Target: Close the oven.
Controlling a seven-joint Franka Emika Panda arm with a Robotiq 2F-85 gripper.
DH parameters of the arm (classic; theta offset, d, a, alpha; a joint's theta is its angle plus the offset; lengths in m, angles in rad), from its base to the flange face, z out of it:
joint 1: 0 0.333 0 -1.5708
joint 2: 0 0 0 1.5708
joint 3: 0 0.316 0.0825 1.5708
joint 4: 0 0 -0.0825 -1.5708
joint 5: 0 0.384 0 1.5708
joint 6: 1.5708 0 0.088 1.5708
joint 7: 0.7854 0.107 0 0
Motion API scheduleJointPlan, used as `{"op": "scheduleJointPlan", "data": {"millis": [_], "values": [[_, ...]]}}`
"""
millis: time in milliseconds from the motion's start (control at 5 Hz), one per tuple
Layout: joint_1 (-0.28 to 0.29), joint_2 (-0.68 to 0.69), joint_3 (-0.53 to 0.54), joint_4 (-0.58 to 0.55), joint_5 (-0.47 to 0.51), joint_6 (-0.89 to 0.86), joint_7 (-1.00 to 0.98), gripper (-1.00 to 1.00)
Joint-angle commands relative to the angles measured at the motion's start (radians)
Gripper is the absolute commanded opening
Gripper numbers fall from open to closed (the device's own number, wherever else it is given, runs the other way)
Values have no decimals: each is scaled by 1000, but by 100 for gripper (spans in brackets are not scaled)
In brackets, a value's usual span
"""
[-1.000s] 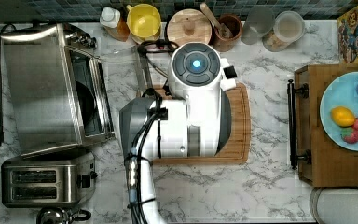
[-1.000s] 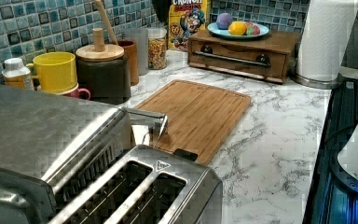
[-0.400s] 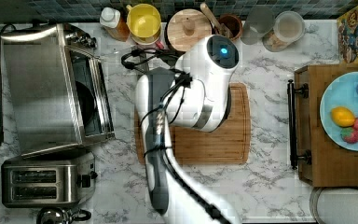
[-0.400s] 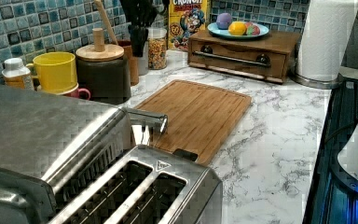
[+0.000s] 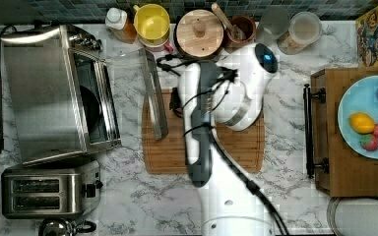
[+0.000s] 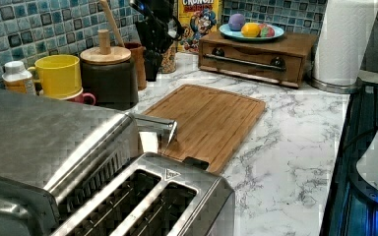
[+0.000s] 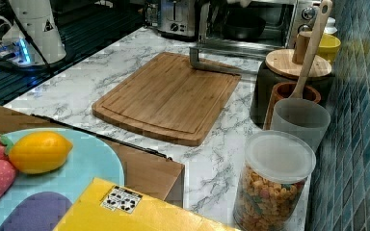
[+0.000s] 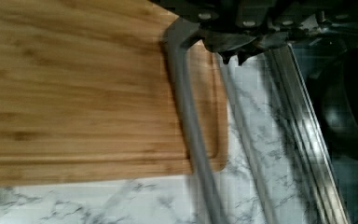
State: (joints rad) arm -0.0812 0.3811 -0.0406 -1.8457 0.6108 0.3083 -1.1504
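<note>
The steel oven point(image 5: 44, 93) stands at the top view's left with its glass door point(image 5: 128, 78) dropped flat open. Its bar handle point(image 5: 155, 93) reaches over the edge of the wooden cutting board point(image 5: 236, 147). A dark pan point(image 8: 349, 107) sits inside the oven. My gripper point(image 5: 176, 104) hangs shut and empty just past the handle, on the board side. In the wrist view the gripper point(image 8: 232, 56) is above the handle point(image 8: 191, 126), apart from it. In the left view the gripper point(image 6: 152, 66) hovers over the counter near the jars.
A two-slot toaster point(image 5: 49, 191) stands beside the oven. A yellow mug point(image 5: 151, 22), a wood-lidded canister point(image 5: 199, 32), a utensil pot point(image 5: 238, 27) and jars line the back wall. A wooden box point(image 5: 349, 167) carrying a plate of fruit point(image 5: 359, 103) is at the top view's right.
The arm has come down, still over the oven side of the board. In the left view the gripper has come in by the jars. The door stays open.
</note>
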Motion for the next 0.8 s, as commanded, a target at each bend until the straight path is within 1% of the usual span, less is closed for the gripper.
{"op": "scheduleJointPlan", "data": {"millis": [200, 400, 600, 800], "values": [[-92, 8, 2, 109, 206, 40, -209, -100], [-74, 38, 38, 74, 200, 103, -240, -100], [-92, 50, 83, 24, 263, 173, -316, -100], [-98, 121, 98, 67, 299, 161, -339, -100]]}}
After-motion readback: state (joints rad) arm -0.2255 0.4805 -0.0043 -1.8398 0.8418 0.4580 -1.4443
